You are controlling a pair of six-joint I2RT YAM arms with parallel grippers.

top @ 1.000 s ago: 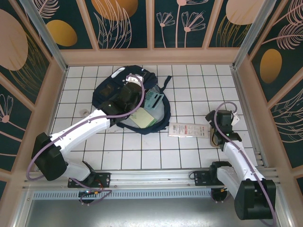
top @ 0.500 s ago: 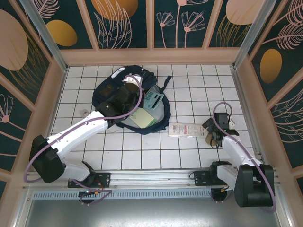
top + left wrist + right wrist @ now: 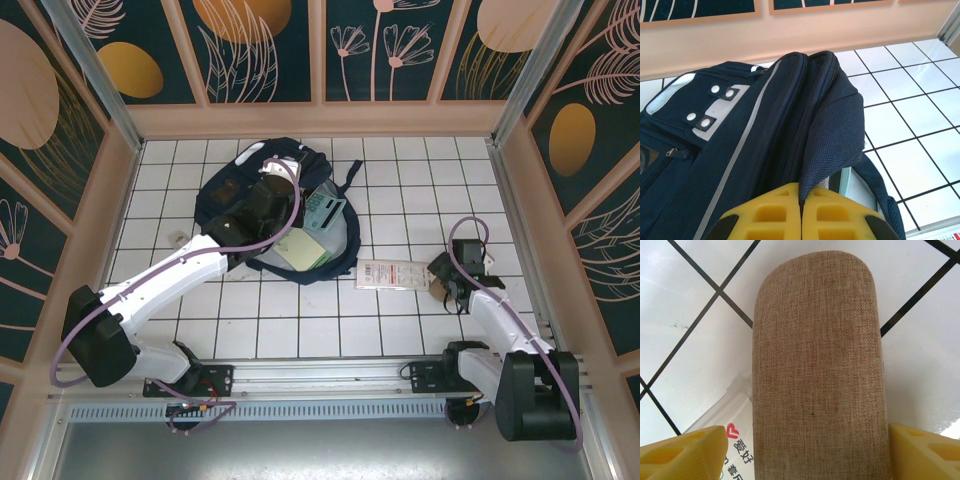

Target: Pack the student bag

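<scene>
The right gripper (image 3: 805,447) is now brought down astride the burlap case (image 3: 817,355), jaws narrowing yet unclamped (left gripper (image 3: 801,215) is kept pinched on the student bag (image 3: 740,145)), so pickup is judged imminent.

The student bag (image 3: 225,195) is lying on the tiled table (image 3: 400,180), a little left of the centre of the surface, near the back wall. Inside its mouth a square pad (image 3: 305,248) is sitting nearest the arms, with a flat card-like item (image 3: 322,210) lying just behind it. The left gripper (image 3: 801,210) is resting at the bag's upper edge, pinching the fabric rim. To the bag's right, just beside it, a flat printed packet (image 3: 385,274) is lying on the tiles. A fabric case (image 3: 817,370) is lying against the packet's right end. The right gripper (image 3: 807,440) is hanging directly over the case, with one finger on either side.
</scene>
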